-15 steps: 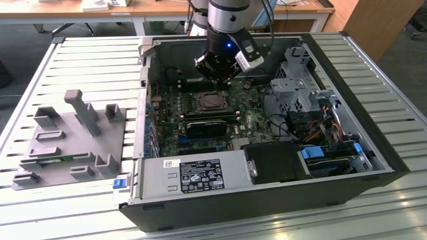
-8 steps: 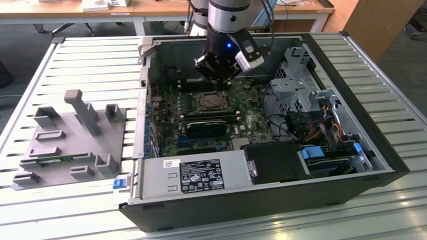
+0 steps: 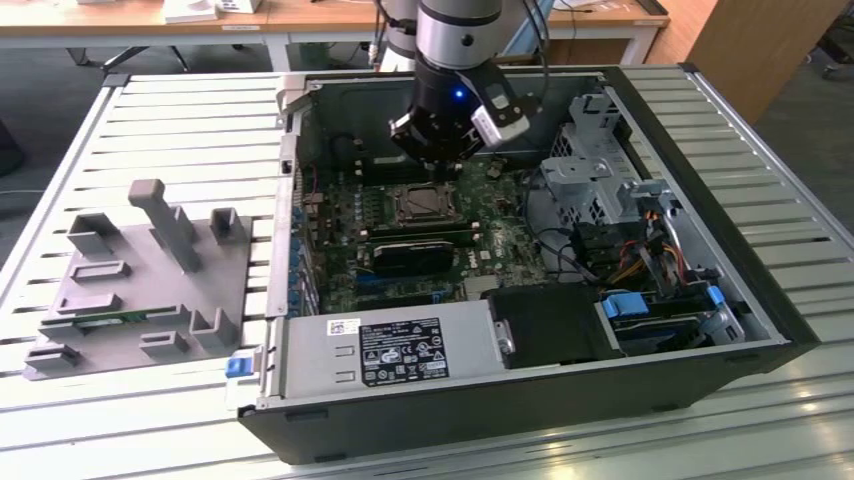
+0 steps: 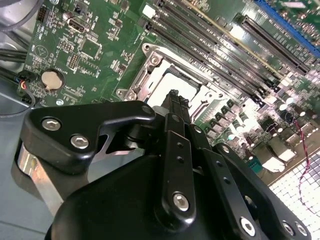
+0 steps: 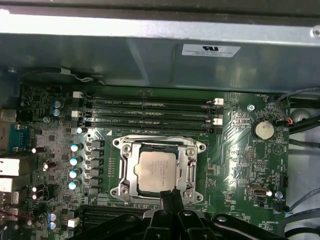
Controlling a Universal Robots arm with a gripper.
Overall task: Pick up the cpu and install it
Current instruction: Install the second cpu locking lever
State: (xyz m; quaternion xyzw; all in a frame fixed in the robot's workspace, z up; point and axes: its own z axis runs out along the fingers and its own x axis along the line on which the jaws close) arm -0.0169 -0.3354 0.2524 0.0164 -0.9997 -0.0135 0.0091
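I see the square silver cpu [image 5: 157, 170] seated in its socket [image 5: 124, 172]; gripper [image 5: 170, 194], fingers together and empty, above it.

open computer case [image 3: 747, 330], motherboard [image 5: 240, 150], grey fixture tray [image 3: 134, 290]

Robotics lab or engineering workshop. Evidence: slatted aluminium worktable [image 3: 160, 110] carrying open desktop computer case [image 3: 534, 400], motherboard [image 3: 441, 260] exposed. Grey moulded parts fixture [image 3: 134, 270] at 9 o'clock from case. Industrial robot arm [image 3: 461, 40] hanging over case at 12 o'clock. Behind table, at 12 o'clock, wooden-topped desks [image 3: 320, 18] with white boxes [image 3: 214, 8]. Grey floor. Wooden panel [image 3: 747, 40] at 1 o'clock.
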